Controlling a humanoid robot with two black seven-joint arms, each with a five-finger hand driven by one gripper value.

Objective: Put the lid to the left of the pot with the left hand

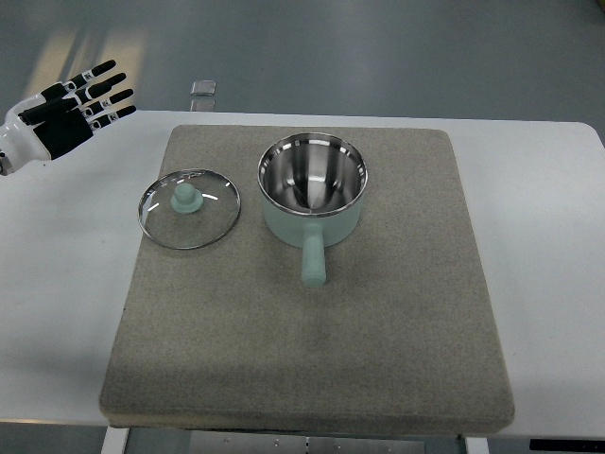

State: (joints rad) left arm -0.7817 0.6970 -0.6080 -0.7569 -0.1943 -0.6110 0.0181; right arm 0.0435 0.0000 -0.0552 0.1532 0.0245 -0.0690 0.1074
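Lid (190, 208) lies flat on the mat (397, 312), just left of the pot (313, 194) and apart from it. Left robot hand (71, 112) hovers off by the bench (57, 312) corner, fingers spread, holding nothing. Placement looks finished; only pulling the arm clear seems left.

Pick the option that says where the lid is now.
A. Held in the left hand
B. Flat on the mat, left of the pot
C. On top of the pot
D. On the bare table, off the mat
B: the lid lies knob up on the mat beside the open pot, and the left hand is empty, off to the upper left.
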